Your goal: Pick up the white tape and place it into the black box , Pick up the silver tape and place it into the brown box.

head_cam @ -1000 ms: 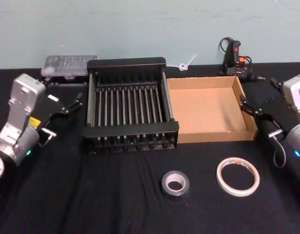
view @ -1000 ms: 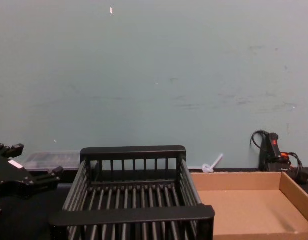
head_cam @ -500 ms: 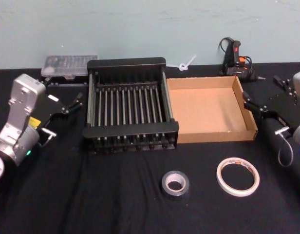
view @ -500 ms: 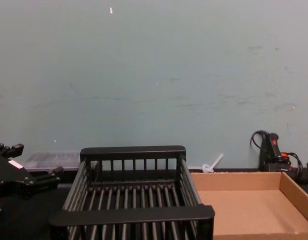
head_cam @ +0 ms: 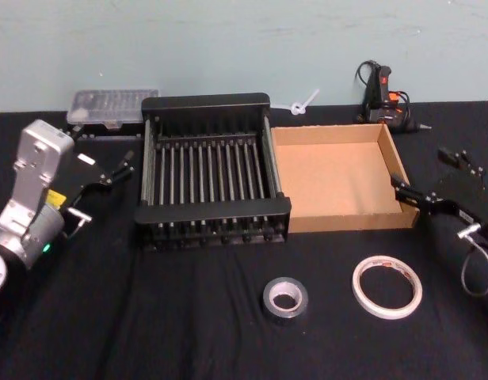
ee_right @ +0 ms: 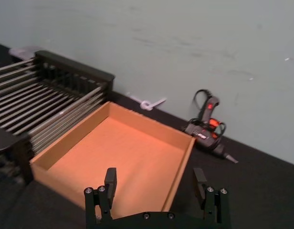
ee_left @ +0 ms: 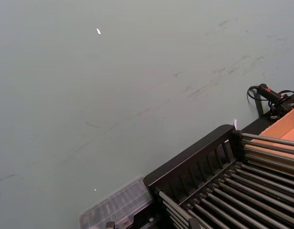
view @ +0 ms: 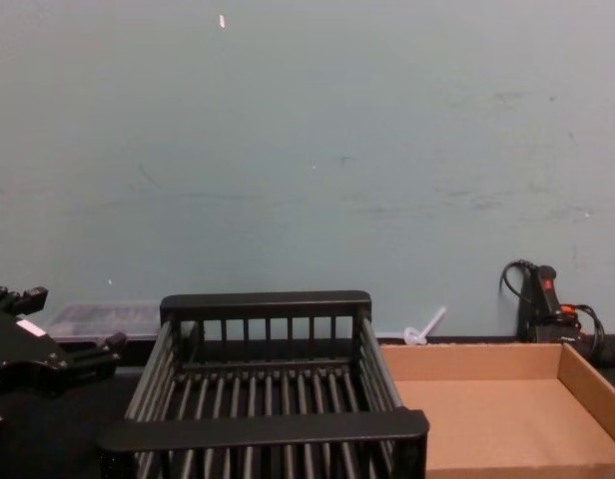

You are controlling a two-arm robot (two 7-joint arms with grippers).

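- Along the far edge of the black-covered worktop, by the pale green wall, lie three loose things: one clear plastic compartment case behind the crate's left corner, one white zip tie behind the gap between the two boxes, and one black glue gun with an orange trigger with its cord, behind the cardboard box's far right corner.
- One black slatted plastic crate, the black box, sits mid-worktop with nothing in it; touching its right side stands one shallow brown cardboard tray, the brown box, with nothing in it either.
- One thin white ring of tape with red-orange print inside, the white tape, lies flat on the near part of the worktop, in front of the brown box's right half.
- One small thick grey-silver roll, the silver tape, lies flat to the left of the white tape, apart from it, in front of the seam between the boxes.
- No object stands between the two tapes and the boxes.
- The left hand is held above the worktop just left of the black box, its fingers spread and holding nothing.
- The right hand is near the brown box's right wall, fingers spread wide and holding nothing; in the right wrist view its two fingers frame the box's near corner.
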